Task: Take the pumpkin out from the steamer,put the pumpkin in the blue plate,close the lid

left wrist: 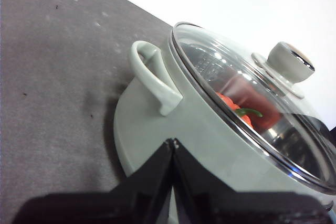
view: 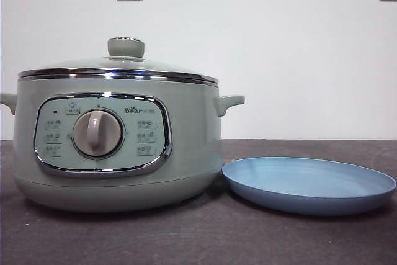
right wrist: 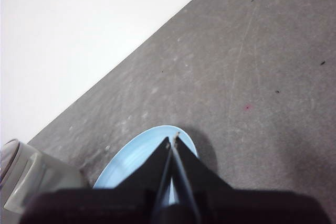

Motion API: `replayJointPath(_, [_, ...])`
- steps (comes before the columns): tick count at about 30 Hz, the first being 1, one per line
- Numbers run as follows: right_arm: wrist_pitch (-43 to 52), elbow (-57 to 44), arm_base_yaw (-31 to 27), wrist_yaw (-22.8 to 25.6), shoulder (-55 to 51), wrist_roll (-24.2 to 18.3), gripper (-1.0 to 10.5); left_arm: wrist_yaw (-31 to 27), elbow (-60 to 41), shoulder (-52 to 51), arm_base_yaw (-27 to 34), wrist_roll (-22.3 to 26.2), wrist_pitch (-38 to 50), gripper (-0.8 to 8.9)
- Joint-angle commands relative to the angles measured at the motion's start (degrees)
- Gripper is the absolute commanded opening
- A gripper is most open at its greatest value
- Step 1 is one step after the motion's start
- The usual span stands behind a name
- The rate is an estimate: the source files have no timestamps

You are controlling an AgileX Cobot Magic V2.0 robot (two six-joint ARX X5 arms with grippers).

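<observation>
Sage-green Bear steamer point(view: 118, 147) standing on the dark grey table point(view: 198, 240), glass lid point(view: 118, 66) seated on its rim, green knob point(view: 126, 46) at 12 o'clock. Light-blue plate point(view: 309, 184) lying empty at 3 o'clock of the pot, just beside its base. Orange-red pumpkin point(left wrist: 233, 106) inside, seen through the glass. Left gripper point(left wrist: 172, 145) clenched, grasping nothing, facing the pot's body. Right gripper point(right wrist: 173, 141) likewise clenched, empty, short of the plate.

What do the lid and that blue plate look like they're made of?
The lid looks like clear glass with a shiny chrome rim: the pumpkin shows through it. Its knob seems pale green plastic. The blue plate looks matte, plastic or ceramic; I can't tell which.
</observation>
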Motion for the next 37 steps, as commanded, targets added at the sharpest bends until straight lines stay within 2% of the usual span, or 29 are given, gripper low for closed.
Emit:
replayJointPath(1, [0.0,-0.68,0.04,-0.15,-0.13,0.46,-0.2,0.7,-0.81,-0.15,0.15,-0.76,-0.09,-0.05])
replayJointPath(11, [-3.02,4.09,0.04,-4.44,1.53,-0.35,-0.2,1.62,5.33,1.09,0.17,-0.39,-2.95,-0.06])
replayJointPath(16, [-3.15,8.52,0.07,-4.59,4.33,-1.49,-0.2,1.64,10.99,5.86,0.15,3.15,-5.01,-0.07])
replayJointPath(22, [-3.43,15.52,0.07,-4.61,9.6,-7.98,-0.2,1.9,19.08,14.8,0.15,8.66,-5.18,-0.07])
replayJointPath(27, [-4.22,22.82,0.07,-4.96,16.02,-13.92,-0.2,2.21,27.5,22.91,0.15,15.04,-7.3,-0.07])
replayJointPath(32, [-6.67,30.88,0.07,-10.49,23.54,-21.55,-0.2,3.98,35.65,30.1,0.15,20.74,-11.3,-0.05])
replayJointPath(35, [-9.97,36.24,0.07,-15.15,28.44,-26.05,-0.1,6.38,39.98,33.64,0.15,22.1,-13.75,-0.05])
replayJointPath(37, [-12.9,39.82,0.07,-18.32,31.76,-28.68,0.4,8.09,42.42,35.78,0.11,22.32,-15.19,-0.03])
